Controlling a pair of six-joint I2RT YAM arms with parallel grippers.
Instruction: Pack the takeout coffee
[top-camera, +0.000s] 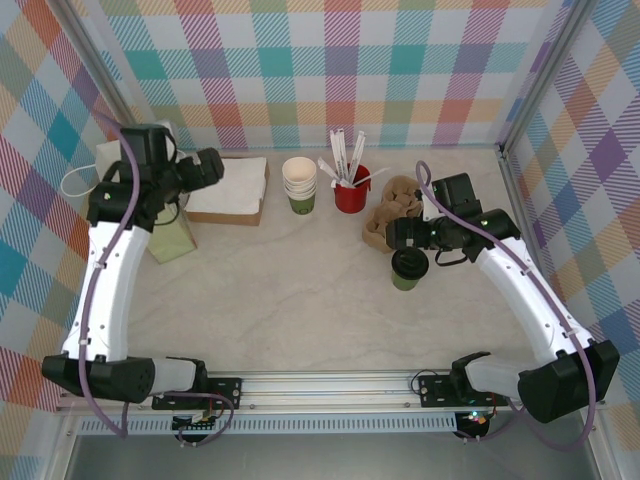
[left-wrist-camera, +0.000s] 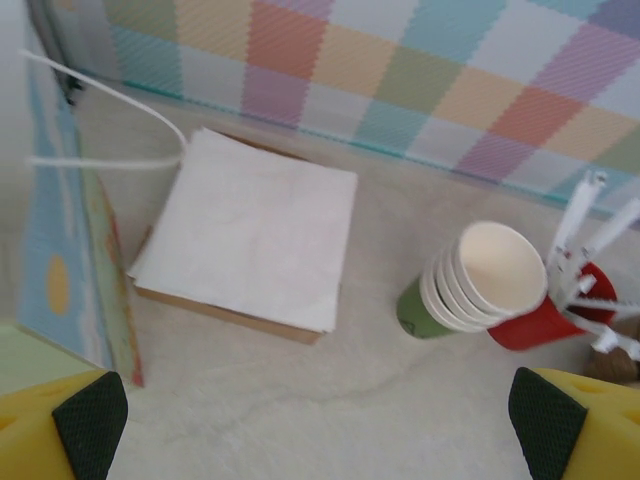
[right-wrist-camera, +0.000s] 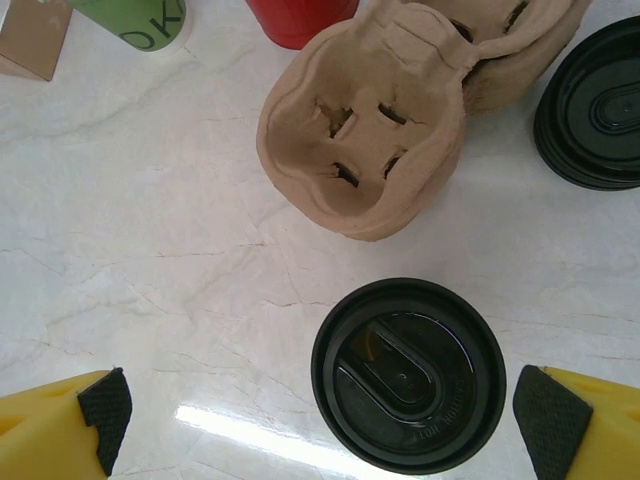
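The takeout coffee (right-wrist-camera: 408, 372), a cup under a round black lid, stands upright on the table at the right (top-camera: 408, 268). My right gripper (right-wrist-camera: 325, 420) hangs open above it; the lid lies between the yellow fingers, closer to the right fingertip (right-wrist-camera: 550, 420), and touches neither. From above, the right gripper (top-camera: 402, 238) sits just behind the coffee. My left gripper (left-wrist-camera: 318, 425) is open and empty, raised at the back left (top-camera: 212, 166) beside a white napkin stack (left-wrist-camera: 250, 225).
A brown pulp cup carrier (right-wrist-camera: 370, 130) lies just beyond the coffee, with a stack of black lids (right-wrist-camera: 590, 105) to its right. A stack of lidless cups (top-camera: 299, 183) and a red cup of stirrers (top-camera: 350, 190) stand at the back. A paper bag (top-camera: 170, 235) stands at the left.
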